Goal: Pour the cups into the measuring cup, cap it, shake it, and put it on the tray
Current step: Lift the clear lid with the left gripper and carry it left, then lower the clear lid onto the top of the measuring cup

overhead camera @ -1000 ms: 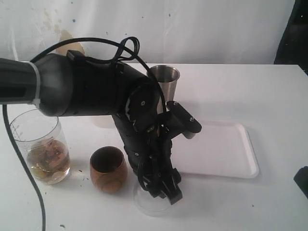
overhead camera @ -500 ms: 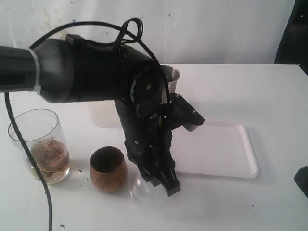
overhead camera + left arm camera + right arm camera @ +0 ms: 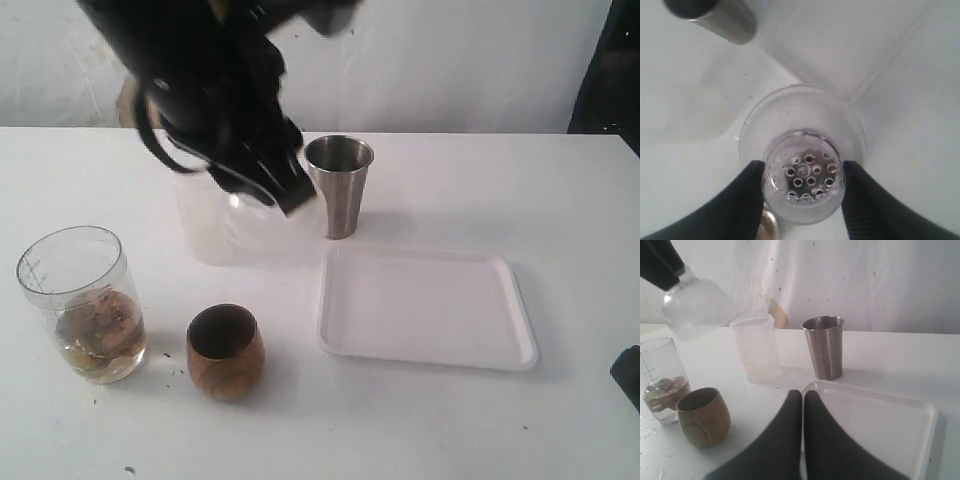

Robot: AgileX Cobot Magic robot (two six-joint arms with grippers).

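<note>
The measuring cup (image 3: pixel 80 305) stands at the front left, open-topped, with brownish pieces in liquid at its bottom. To its right sits the wooden cup (image 3: pixel 225 352), and the steel tumbler (image 3: pixel 340 185) stands behind the tray (image 3: pixel 425 305). My left gripper (image 3: pixel 290 195) hangs above the table beside the tumbler. It is shut on a clear domed cap (image 3: pixel 805 125) with a ring of small holes, gripped by its narrow neck between the jaws (image 3: pixel 803 181). My right gripper (image 3: pixel 803 395) is shut and empty, held level well above the table in front of the tray.
A frosted whitish plastic cup (image 3: pixel 205 225) stands just behind and below the held cap. A white backdrop closes off the table's far side. A dark shape (image 3: pixel 628 375) shows at the right edge of the exterior view.
My left gripper closed on the clear cap down by the wooden cup, then lifted it up and back towards the frosted cup and tumbler. The right gripper has stayed put.
</note>
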